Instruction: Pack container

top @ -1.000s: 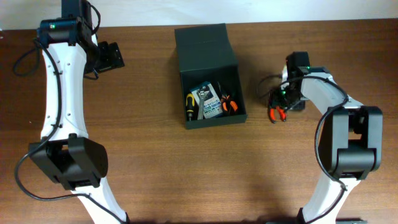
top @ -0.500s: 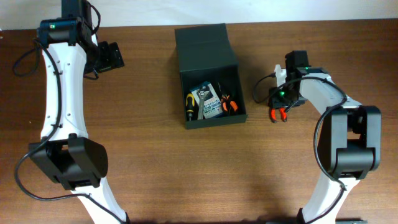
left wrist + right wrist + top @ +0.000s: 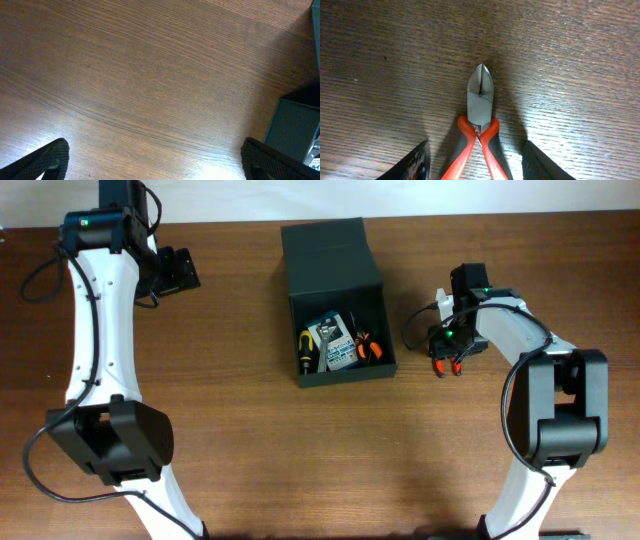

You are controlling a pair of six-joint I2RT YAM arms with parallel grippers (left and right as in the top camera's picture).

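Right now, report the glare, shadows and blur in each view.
Overhead: even light, sharp, only the container interior shaded. Left wrist: glare on the table along the bottom edge, jaws dark and soft. Right wrist: red-handled cutters crisp, shadow flanking them, bright sheen on the wood at right.

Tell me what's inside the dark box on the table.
Inside the box lie a yellow-handled tool, a blue-and-white pack and orange-handled pliers, crowded together. Anything lying beneath them is covered and cannot be seen.
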